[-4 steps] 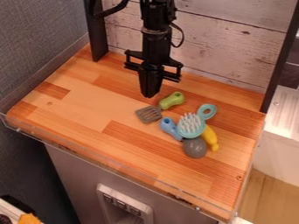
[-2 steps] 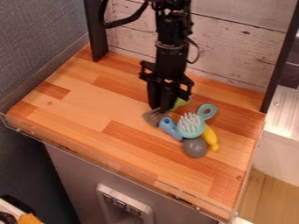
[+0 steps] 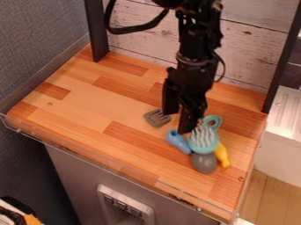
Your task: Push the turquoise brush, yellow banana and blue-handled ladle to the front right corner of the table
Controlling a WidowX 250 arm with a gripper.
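The black gripper (image 3: 178, 122) hangs over the right middle of the wooden surface, its fingers apart. Under its left side lies the grey slotted head of a spatula (image 3: 157, 117); the gripper hides its green handle. The right fingertip is close against a teal brush (image 3: 203, 141) with pale bristles and a ring-shaped handle. A blue handle (image 3: 178, 141) lies just below that fingertip, pointing toward a rounded grey piece (image 3: 204, 163). On the brush's right side is a yellow object (image 3: 222, 155), partly covered. Whether anything is between the fingers, I cannot tell.
The wooden tabletop (image 3: 88, 105) has a clear raised edge along its front and left. Dark upright posts stand at the back left and right, with pale wood boards (image 3: 253, 48) between them. A white ridged surface (image 3: 288, 114) lies beyond the right edge.
The gripper has moved right and toward the front, and its fingers have spread. The brush, blue handle, grey piece and yellow object have shifted toward the lower right; the spatula head moved slightly right.
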